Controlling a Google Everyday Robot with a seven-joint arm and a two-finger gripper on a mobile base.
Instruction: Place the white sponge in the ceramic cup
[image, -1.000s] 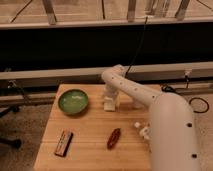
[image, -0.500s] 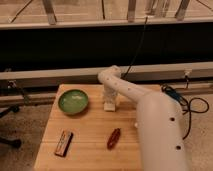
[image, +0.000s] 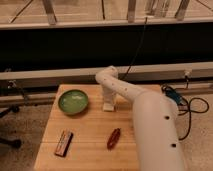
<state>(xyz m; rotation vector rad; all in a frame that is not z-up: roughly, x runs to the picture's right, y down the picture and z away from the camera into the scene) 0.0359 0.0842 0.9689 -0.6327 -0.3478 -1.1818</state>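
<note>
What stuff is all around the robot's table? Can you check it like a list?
Surface: wooden table, light planks.
Job's things: ceramic cup not seen on its own. The white sponge may be the small white shape under the hand, but I cannot tell.
Clutter: green bowl at the back left; dark snack bar at the front left; reddish-brown oblong thing at the front middle.
Grippers: hand lowered to the table, just right of the green bowl. The white arm covers the table's right side.
Cables: black cable running up behind the arm; cable loops on the floor at the right.
Surroundings: pale rail and a dark wall behind the table.
</note>
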